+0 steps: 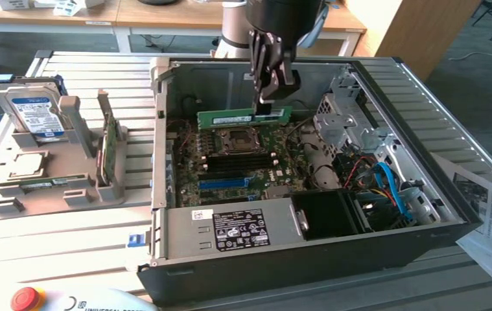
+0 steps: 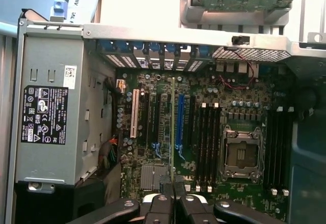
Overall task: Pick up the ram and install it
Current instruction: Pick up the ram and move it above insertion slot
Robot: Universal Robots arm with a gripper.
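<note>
Ram (image 1: 244, 118) hangs level in the air inside the open computer case (image 1: 315, 253), above the expansion slots of the motherboard (image 1: 228, 170). The fingers (image 2: 162, 204) of my gripper (image 1: 270, 111) are pressed together on its upper edge. From the wrist I see it as a thin line beside the blue slot (image 2: 179, 122). The black memory slots (image 2: 209, 142) lie near. The power supply (image 1: 228, 230) sits at the case's rear. On the exterior view's left, a rack (image 1: 64, 188) holds a hard drive (image 1: 34, 110).
</note>
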